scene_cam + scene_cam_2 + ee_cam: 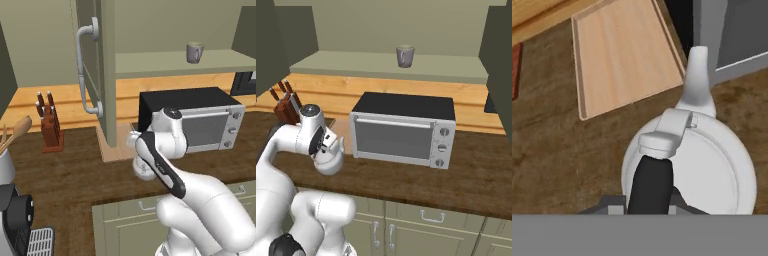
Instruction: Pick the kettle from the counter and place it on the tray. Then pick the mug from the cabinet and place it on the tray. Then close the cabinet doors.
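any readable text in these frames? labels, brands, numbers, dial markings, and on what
None readable.
Toaster oven: three knobs on the right of its front, no markings legible around them, no brand on the door.
Kettle: plain white, no logo.
Mug: plain grey.
Knife block: no label.
Tray and cabinet door: bare surfaces.

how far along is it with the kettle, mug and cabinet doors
Nothing is finished yet. In hand: the gripper is closed on the dark handle of the kettle, seen close up in the hand view, with the tray bare just beyond it. Whether the kettle is off the counter I cannot tell. Left: set it on the tray, fetch the mug from the cabinet shelf, and shut the cabinet door, which stands open.
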Controlling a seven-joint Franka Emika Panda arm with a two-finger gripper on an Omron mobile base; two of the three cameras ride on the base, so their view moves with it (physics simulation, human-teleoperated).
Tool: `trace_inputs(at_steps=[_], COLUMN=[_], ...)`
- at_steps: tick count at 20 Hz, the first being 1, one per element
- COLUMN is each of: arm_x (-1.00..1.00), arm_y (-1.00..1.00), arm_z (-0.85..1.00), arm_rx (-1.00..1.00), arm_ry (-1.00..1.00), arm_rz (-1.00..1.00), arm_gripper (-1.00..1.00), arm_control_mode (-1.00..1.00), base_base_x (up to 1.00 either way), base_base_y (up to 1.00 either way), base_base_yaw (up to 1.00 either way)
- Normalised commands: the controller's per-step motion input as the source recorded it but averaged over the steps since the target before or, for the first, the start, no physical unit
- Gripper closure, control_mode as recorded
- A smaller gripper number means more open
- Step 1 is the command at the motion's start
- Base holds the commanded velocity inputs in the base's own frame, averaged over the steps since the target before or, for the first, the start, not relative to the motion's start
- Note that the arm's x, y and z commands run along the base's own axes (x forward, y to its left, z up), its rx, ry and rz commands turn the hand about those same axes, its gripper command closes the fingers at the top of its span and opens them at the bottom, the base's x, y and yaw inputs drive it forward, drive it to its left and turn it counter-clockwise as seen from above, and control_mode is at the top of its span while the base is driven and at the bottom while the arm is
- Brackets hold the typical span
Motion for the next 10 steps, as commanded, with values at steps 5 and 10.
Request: trace_inputs(at_steps=[5, 10], arm_x=[0.02, 0.01], arm_y=[0.67, 0.17], arm_z=[-0.21, 0.0], arm_rx=[-0.36, -0.14], arm_ry=[0.0, 0.0], arm_rz=[0.1, 0.01], arm_gripper=[1.0, 1.0], arm_control_mode=[-1.0, -1.0], base_base_x=[0.0, 0.0], base_base_y=[0.0, 0.0], base_base_yaw=[0.0, 0.0])
